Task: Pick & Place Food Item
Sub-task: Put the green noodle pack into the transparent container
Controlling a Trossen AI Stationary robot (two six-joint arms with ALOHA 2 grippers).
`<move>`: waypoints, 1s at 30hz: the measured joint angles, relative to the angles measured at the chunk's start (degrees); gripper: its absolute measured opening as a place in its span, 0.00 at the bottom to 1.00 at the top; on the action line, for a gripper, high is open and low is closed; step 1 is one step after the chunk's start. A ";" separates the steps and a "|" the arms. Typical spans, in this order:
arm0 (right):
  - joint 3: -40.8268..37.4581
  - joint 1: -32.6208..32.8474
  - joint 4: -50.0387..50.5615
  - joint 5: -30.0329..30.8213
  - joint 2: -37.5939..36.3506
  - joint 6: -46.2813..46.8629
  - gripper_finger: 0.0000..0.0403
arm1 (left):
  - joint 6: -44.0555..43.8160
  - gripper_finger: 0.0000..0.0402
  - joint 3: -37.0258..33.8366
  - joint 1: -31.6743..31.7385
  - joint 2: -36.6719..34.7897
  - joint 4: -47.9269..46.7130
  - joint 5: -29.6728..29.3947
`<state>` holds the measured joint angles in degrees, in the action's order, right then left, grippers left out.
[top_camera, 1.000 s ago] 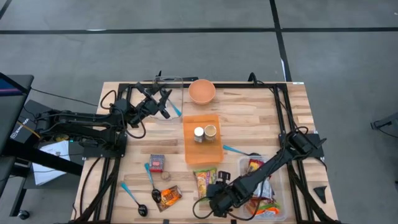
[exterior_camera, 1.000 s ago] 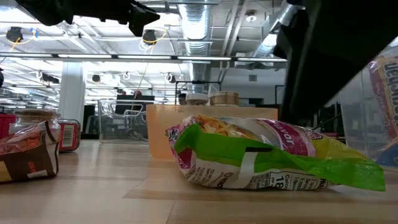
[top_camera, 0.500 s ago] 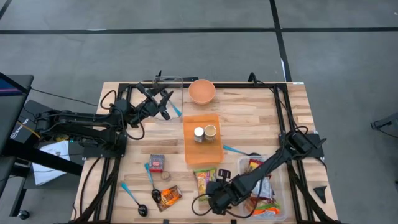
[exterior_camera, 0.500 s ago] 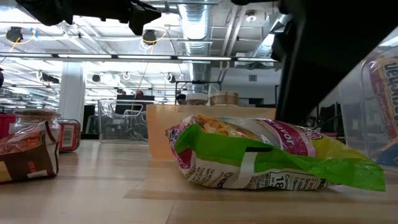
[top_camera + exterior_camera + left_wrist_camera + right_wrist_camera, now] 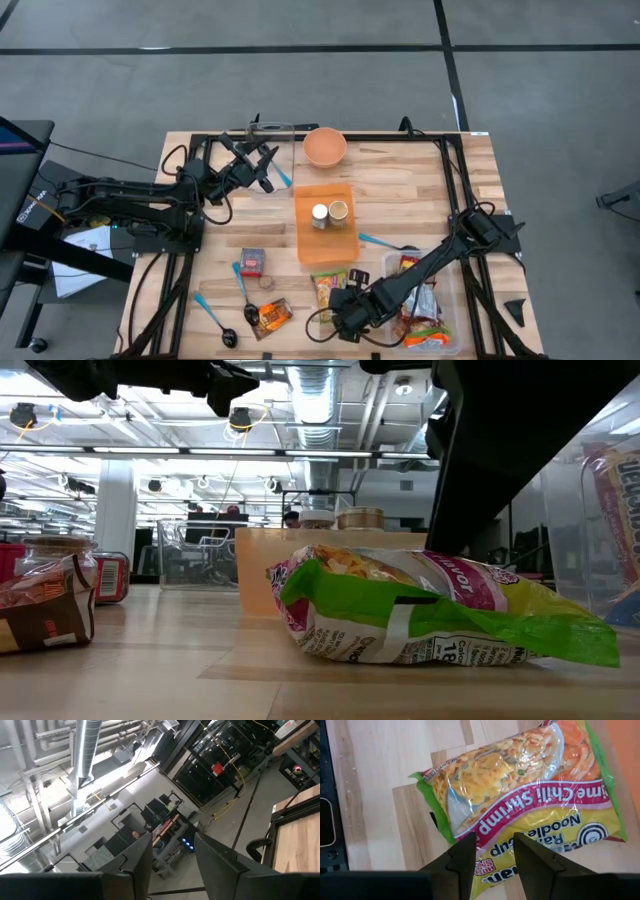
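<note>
One ramen noodle packet (image 5: 530, 805) lies under the right gripper's (image 5: 492, 852) parted fingers.

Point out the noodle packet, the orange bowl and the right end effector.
noodle packet (image 5: 520, 805): right wrist view, middle of the clear wrapper.
orange bowl (image 5: 325, 147): high view, inside of the bowl.
right end effector (image 5: 492, 851): right wrist view, gap between its fingertips.

Bright, even overhead light — ceiling fixtures (image 5: 250, 418) glare; soft shadows, foreground blurred.
</note>
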<state>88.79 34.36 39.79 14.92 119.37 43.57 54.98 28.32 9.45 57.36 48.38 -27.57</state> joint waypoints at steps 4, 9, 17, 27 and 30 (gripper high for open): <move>0.02 -0.01 -0.54 -0.16 0.62 0.00 0.31 | 0.00 0.35 0.00 0.00 0.00 0.00 0.01; 0.30 -0.10 -1.91 -2.70 2.46 -0.62 0.31 | 0.00 0.35 0.00 0.00 0.00 -0.04 0.00; 1.09 0.01 -0.97 -2.84 2.89 -0.05 0.21 | -0.17 0.35 0.00 0.00 0.00 -0.04 0.02; 1.27 -0.01 -0.93 -3.04 2.97 -0.53 0.01 | -0.20 0.35 0.00 0.00 0.00 -0.04 0.02; 2.18 0.07 0.29 -3.08 3.14 -0.68 0.01 | -0.20 0.35 0.00 0.00 0.00 -0.04 0.02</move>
<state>90.98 34.43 40.08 11.84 122.51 42.89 54.78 28.32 9.45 57.36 48.34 -27.55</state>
